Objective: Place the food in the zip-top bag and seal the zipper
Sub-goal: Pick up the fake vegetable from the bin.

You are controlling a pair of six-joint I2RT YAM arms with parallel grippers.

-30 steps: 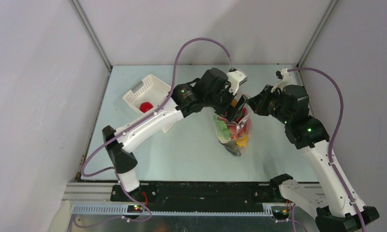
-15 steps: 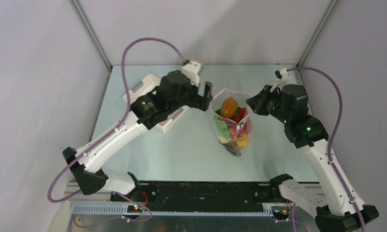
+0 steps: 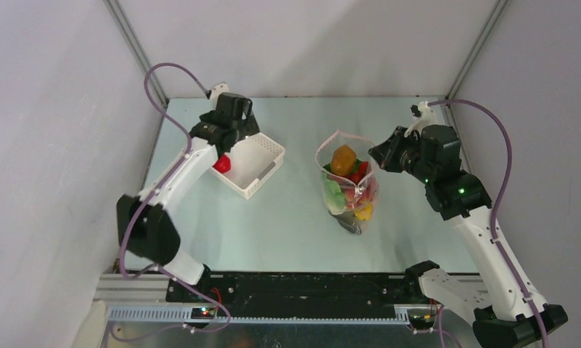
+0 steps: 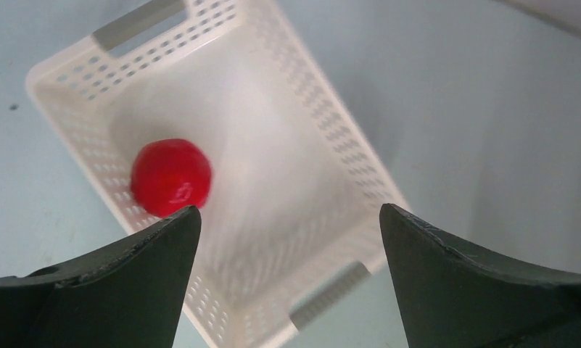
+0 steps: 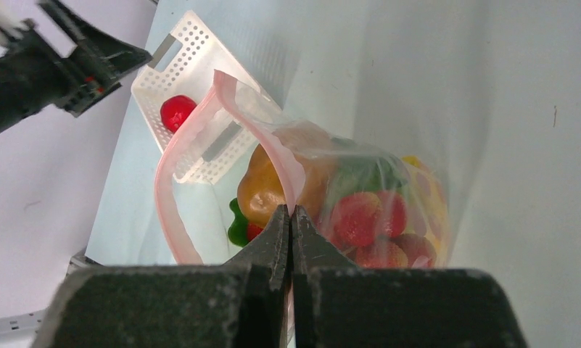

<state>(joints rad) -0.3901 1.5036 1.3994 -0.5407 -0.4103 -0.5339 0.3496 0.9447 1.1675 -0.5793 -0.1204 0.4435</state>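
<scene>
**Item:** clear plastic zip-top bag [image 3: 350, 196]; stands upright near the middle of the pale blue-green table top [image 3: 287, 232]; mouth turned upward and open.

**Closure:** thin pink zipper strip [image 5: 172, 190] round the mouth; unsealed, its two sides spread apart in a loop.

**Contents, toy food seen through the plastic:**
- orange plastic pepper [image 3: 343, 159], uppermost, at the mouth
- green piece [image 3: 334, 193], below it on the left side
- several small red pieces [image 5: 360, 217], clustered in the middle
- yellow piece [image 3: 365, 212], low down
- one dark piece at the very bottom; kind not discernible

**Outside the bag:** one round red toy fruit [image 4: 171, 177]; lies inside the white lattice plastic basket [image 4: 77, 69], close against a side wall; the basket sits on the table to the left of the bag, well apart from it.

**Left gripper** [image 4: 289, 217]: hangs above the basket, pointing down into it; fingers spread wide, nothing between them; in the wrist view the red toy fruit shows just past the tip of the left-hand finger.

**Right gripper** [image 5: 291, 217]: at the right side of the bag's mouth; fingers pressed tight together, the pink zipper strip pinched between their tips; the bag hangs open from that pinch.
</scene>
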